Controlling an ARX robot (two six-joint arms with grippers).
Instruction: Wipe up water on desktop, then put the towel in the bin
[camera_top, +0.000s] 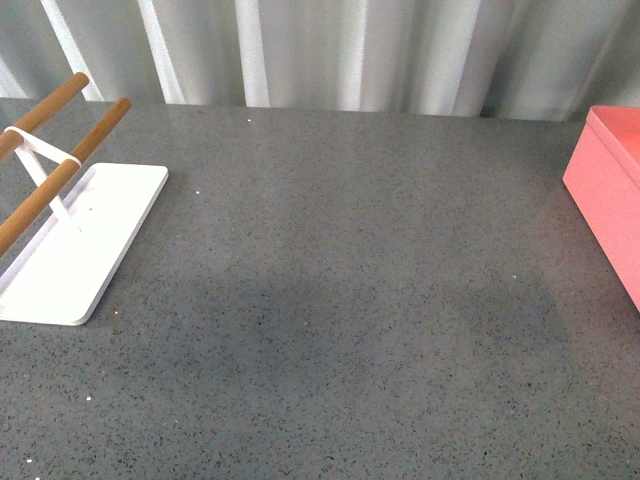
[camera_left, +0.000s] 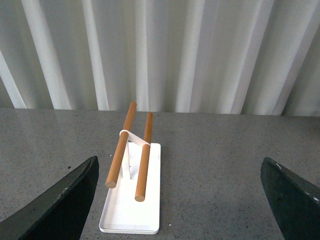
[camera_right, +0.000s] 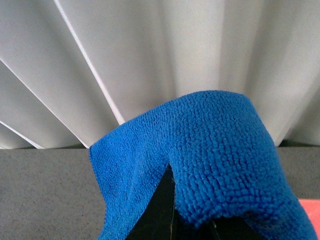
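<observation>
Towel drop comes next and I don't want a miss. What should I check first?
1. Grip: towel held by right gripper: ok, draped over it.
2. Wipe: desktop dry: cannot tell; no puddle visible.
3. Target: bin in view: ok, at the robot's right.
4. Position: towel above bin: not ok; only a pink corner shows in the right wrist view.
5. Space inside bin: cannot tell, hidden.
6. left gripper open and empty: ok.

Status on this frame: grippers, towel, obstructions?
Left gripper open, empty. Right gripper shut on towel. Bin at right, towel not yet in. White tray at left, clear of bin.
</observation>
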